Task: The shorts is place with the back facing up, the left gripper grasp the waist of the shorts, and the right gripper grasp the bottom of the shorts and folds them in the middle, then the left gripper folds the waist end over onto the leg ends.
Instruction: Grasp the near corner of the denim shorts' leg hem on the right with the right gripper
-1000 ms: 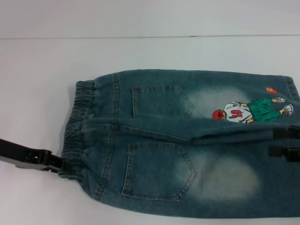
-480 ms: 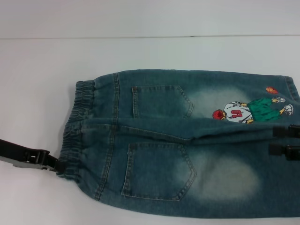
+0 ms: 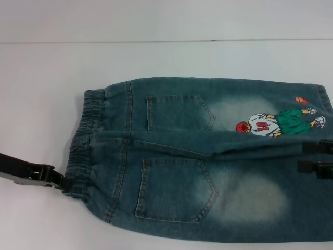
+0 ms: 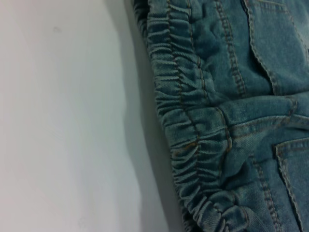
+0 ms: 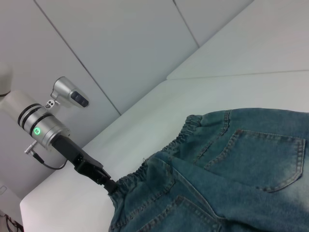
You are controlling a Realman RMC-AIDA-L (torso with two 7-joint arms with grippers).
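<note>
I see the left gripper [image 3: 63,183] pinching the shorts [image 3: 208,161] at the waistband [image 3: 83,151]; the right gripper [image 3: 307,156] (two prongs apart) sits at their hems [image 3: 325,99].

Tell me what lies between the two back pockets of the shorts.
Head view: only denim of the shorts lies between the back pockets, a raised fold along the centre seam.

Lighting: bright, even, diffuse overhead. Shadows: soft band on the surface [image 4: 130,121] beside the shorts [image 4: 231,96]. Head view soft, hazy; no glare.
</note>
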